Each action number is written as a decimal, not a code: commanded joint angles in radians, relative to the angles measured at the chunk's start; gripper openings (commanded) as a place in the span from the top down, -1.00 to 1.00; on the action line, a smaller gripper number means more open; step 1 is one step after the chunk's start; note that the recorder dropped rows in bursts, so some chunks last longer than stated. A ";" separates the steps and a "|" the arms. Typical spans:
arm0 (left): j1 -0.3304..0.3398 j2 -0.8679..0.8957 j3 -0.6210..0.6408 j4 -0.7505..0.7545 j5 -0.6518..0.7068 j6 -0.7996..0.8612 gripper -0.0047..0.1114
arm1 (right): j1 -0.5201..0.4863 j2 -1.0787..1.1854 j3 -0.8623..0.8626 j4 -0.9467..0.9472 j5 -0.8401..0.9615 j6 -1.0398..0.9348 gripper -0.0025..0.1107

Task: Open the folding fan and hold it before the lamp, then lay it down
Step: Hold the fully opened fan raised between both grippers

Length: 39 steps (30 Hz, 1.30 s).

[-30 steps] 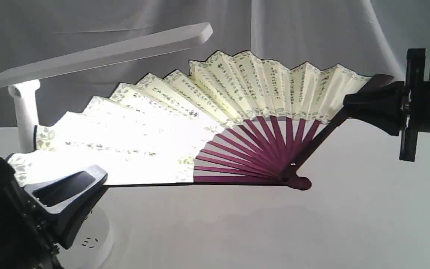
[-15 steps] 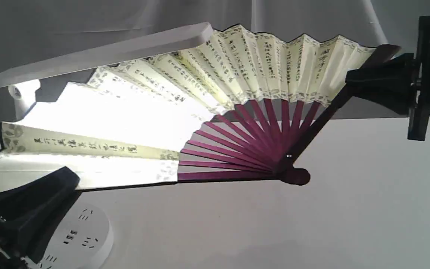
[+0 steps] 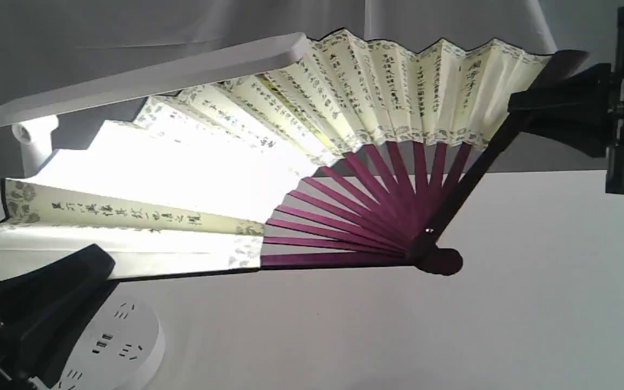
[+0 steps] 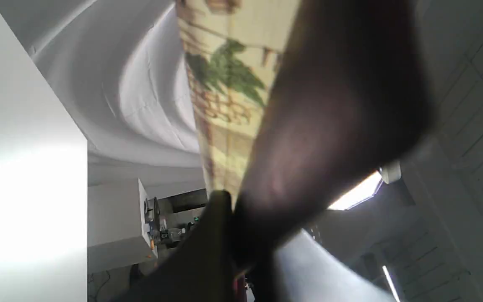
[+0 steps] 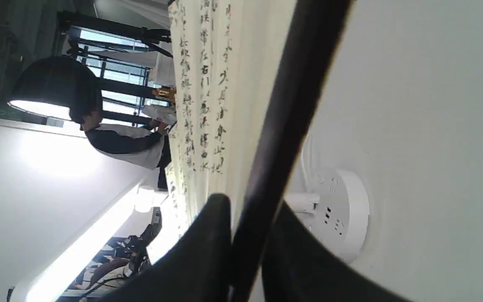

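Note:
The folding fan (image 3: 377, 92) is spread wide and held upright above the table, its cream pleats glowing under the lamp (image 3: 144, 78) whose bar head runs just in front of the fan's top left. The maroon ribs meet at the pivot (image 3: 436, 260). My left gripper (image 3: 46, 298) is shut on the fan's lower left guard. My right gripper (image 3: 539, 108) is shut on the upper right guard. In the right wrist view the dark guard (image 5: 283, 126) passes between the fingers (image 5: 208, 235); the fan (image 4: 224, 84) is pinched in the left wrist view too.
The lamp's round white base (image 3: 122, 341) with sockets sits on the white table (image 3: 453, 336) under the left gripper. Its stem (image 3: 33, 143) stands at far left behind the fan. A grey cloth backdrop (image 3: 128, 21) hangs behind.
Over the last second the fan has risen and tilted up behind the lamp head, the left gripper shifting left and down, the right gripper up. In the last half second it only crept slightly rightward.

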 commanded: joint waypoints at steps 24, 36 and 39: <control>-0.003 -0.136 0.082 -0.070 -0.127 -0.041 0.92 | -0.009 -0.021 0.002 -0.047 -0.076 -0.044 0.96; -0.003 -0.136 0.082 -0.071 -0.127 -0.048 0.92 | -0.009 -0.021 0.002 -0.047 -0.076 -0.044 0.96; -0.003 -0.136 0.082 -0.071 -0.127 -0.048 0.92 | -0.009 -0.021 0.002 -0.048 -0.076 -0.046 0.96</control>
